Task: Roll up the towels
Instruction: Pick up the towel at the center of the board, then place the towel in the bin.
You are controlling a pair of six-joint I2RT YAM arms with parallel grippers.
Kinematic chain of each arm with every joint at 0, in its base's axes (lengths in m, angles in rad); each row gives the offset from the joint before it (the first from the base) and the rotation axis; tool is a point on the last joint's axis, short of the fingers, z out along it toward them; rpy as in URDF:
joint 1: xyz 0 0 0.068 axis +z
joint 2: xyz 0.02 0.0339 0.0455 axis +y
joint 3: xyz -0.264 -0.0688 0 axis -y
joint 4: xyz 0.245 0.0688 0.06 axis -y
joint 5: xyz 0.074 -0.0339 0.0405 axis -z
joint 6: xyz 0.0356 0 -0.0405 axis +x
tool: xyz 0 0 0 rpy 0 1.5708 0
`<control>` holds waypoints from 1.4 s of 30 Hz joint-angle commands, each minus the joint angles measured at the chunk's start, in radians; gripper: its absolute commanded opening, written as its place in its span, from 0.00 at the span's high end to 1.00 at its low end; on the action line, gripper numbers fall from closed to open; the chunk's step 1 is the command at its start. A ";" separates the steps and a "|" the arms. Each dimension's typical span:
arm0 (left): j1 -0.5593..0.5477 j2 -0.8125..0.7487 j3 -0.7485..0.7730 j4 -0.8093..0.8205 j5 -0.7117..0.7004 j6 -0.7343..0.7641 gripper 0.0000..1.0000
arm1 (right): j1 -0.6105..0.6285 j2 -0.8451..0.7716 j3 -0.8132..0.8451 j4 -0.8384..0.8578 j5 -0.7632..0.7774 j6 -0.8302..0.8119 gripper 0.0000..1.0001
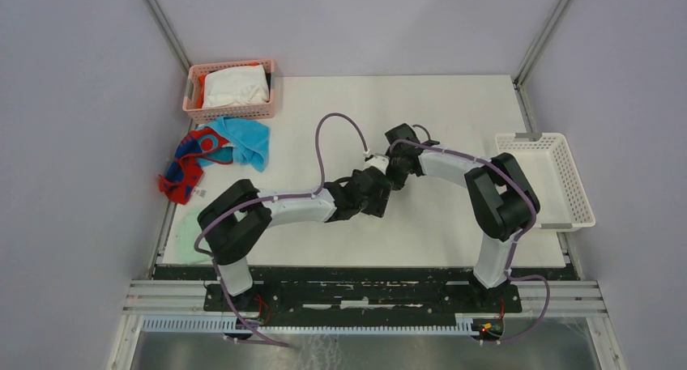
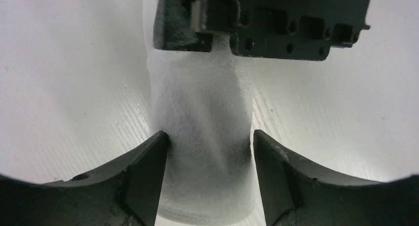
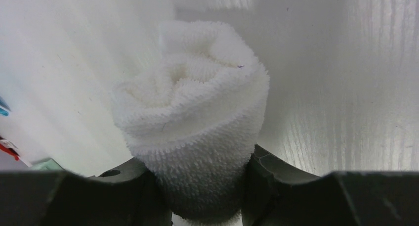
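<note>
A rolled white towel (image 3: 192, 102) stands at the middle of the table, held between both arms. My right gripper (image 3: 200, 161) is shut on its lower part, the terry pile squeezed between the fingers. My left gripper (image 2: 210, 137) is open around the same towel (image 2: 202, 112), its fingertips just touching the roll's sides; the right gripper's body shows above it. From above, the left gripper (image 1: 381, 188) and right gripper (image 1: 398, 161) meet and hide the roll. A turquoise towel (image 1: 243, 139) and a red towel with blue blotches (image 1: 190, 163) lie crumpled at the left edge.
A pink basket (image 1: 231, 111) at the back left holds white cloth (image 1: 235, 85). A white basket (image 1: 551, 180) hangs off the table's right edge. A pale mint-green cloth (image 1: 186, 228) lies at the front left, by the left arm's elbow.
</note>
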 commanded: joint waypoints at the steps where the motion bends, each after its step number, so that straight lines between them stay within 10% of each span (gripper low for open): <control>1: 0.022 -0.170 -0.022 -0.027 0.108 -0.077 0.27 | 0.017 -0.011 0.041 -0.156 0.033 -0.089 0.68; 15: 0.313 -0.612 0.062 -0.457 0.061 0.110 0.17 | -0.266 -0.277 0.096 -0.366 0.059 -0.218 0.75; 42: 0.376 -0.665 -0.113 -0.375 0.062 0.178 0.14 | -1.303 -0.484 0.000 -0.307 -0.129 -0.343 0.77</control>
